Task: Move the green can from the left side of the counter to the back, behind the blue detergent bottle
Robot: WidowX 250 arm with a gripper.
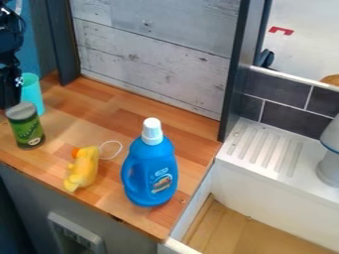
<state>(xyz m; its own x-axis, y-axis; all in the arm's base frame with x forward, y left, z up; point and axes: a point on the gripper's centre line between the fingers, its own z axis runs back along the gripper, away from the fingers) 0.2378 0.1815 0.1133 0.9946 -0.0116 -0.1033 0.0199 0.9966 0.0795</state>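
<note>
Hand: mine, the black one (9,95), hangs at the left edge of the desk (126,124); I cannot tell whether it is released, clenched or grasping something.
Stage: I judge this as a moment close to the nearest things, with no lift to be seen.
Next-move needs: from here, any shift calls for care, I'd say, since the cup and can crowd me.
Turquoise cup (31,94): upright on the desk, just beside my hand; whether I touch it I cannot tell, nor what is inside.
Green can (27,129): upright, in front of the cup and near me, its pale top (21,110) facing up; contents hidden.
Blue bottle (151,173): upright near the front right corner of the desk, white cap (152,131) on, handle toward the toy; its opaque walls hide any liquid.
Yellow toy (84,167): lies between can and bottle, apart from both, with a white loop (111,150) beside it.
White sink (291,196): right of the desk, with a ridged drainboard (261,149) behind its wood-coloured bottom (232,230).
</note>
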